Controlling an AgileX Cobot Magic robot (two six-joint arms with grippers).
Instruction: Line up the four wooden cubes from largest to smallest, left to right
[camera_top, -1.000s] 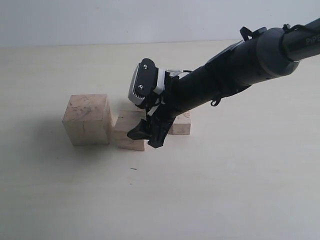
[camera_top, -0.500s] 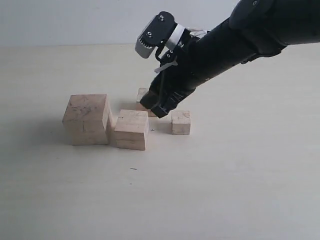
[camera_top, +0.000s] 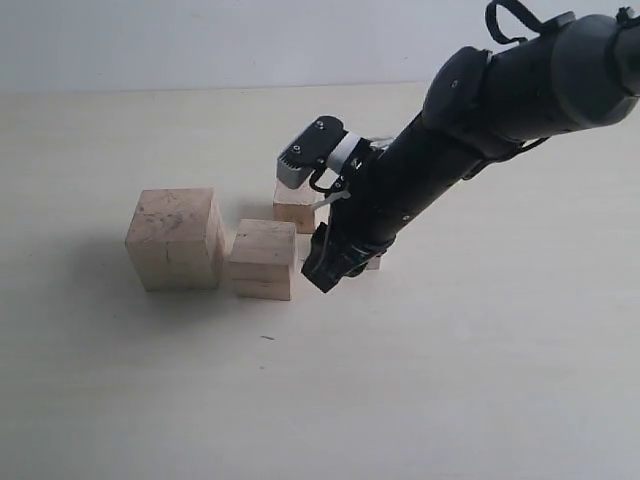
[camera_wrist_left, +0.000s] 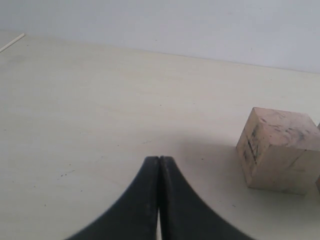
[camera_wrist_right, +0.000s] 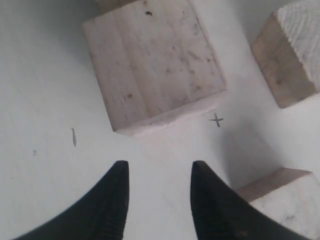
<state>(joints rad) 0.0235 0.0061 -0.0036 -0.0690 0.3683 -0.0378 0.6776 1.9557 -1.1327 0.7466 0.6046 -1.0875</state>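
The largest cube (camera_top: 175, 238) and second cube (camera_top: 265, 258) are set adjacent, starting the row. Right gripper (camera_wrist_right: 157, 166) jaws are held apart, empty; left gripper (camera_wrist_left: 159, 161) jaws are pressed together.

Bare table (camera_top: 450, 380) in front and to the right lies wide open; the right gripper (camera_wrist_right: 160, 167) sits in a narrow gap between the second-largest cube (camera_wrist_right: 152, 62) and a small cube (camera_wrist_right: 285, 200).
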